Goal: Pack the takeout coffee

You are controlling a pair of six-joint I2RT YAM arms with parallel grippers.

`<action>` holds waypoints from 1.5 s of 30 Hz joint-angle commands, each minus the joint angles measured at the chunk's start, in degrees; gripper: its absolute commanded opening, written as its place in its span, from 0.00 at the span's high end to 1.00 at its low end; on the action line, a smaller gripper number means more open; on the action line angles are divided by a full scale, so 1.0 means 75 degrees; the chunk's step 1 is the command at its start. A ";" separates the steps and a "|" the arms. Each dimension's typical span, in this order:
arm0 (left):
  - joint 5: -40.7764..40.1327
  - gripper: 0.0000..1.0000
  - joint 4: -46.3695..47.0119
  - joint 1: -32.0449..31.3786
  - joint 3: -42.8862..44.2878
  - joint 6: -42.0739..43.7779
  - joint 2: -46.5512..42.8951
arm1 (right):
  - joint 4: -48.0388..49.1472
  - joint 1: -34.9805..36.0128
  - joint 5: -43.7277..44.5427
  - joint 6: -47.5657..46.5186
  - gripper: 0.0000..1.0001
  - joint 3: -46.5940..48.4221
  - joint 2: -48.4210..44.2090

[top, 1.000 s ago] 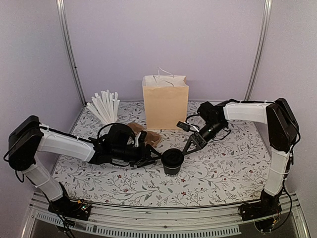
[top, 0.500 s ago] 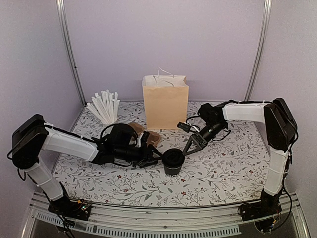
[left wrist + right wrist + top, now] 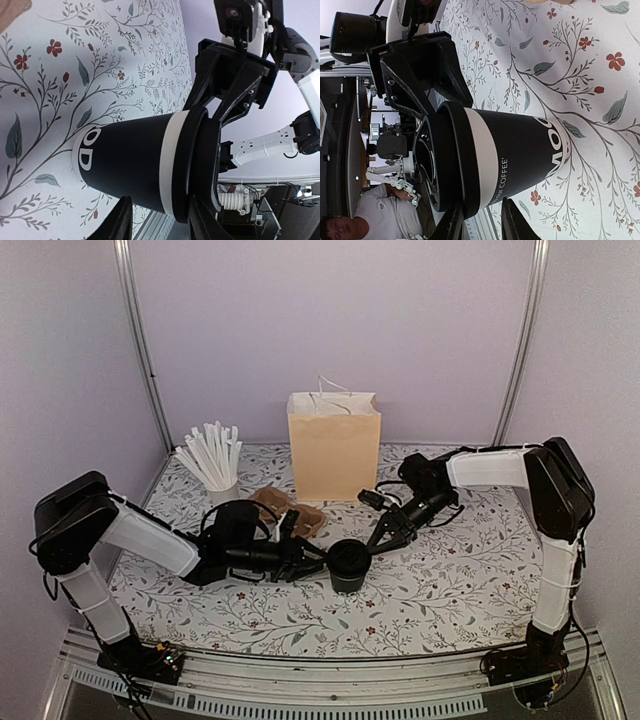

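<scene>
Both arms have edged inward, jaws narrowing: left pincer (image 3: 314, 558) and right pincer (image 3: 380, 538) flank the lidded cup (image 3: 349, 565), upright on the tabletop (image 3: 450, 585). Whether either clamps it I cannot tell; it stays on the table for now.

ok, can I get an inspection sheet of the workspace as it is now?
surface: floral cloth, flat, no spill seen
job's things: cup upright mid-table, lid on; paper bag stands behind it
clutter: white cup of sticks back left; brown carrier by the bag's foot
grippers: left gripper and right gripper at the cup's top from opposite sides, jaws apart around the lid; contact not clear
cables: black cable loops at both wrists, off the cup
surroundings: lilac walls, metal posts; a person beyond the table edge in the right wrist view
</scene>
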 commanded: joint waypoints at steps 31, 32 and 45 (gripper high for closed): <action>-0.1476 0.65 -0.3588 0.0447 0.1494 0.2699 0.0622 | 0.0000 0.1140 0.1631 -0.1359 0.72 -0.0858 -0.0900; -0.1524 0.65 -0.3629 0.0438 0.1591 0.2805 0.0529 | -0.0043 0.1145 0.1603 -0.1388 0.71 -0.0801 -0.0922; -0.1472 0.63 -0.3697 0.0324 0.2319 0.3688 -0.0714 | -0.0302 0.1127 0.1816 -0.1649 0.67 -0.0768 -0.1249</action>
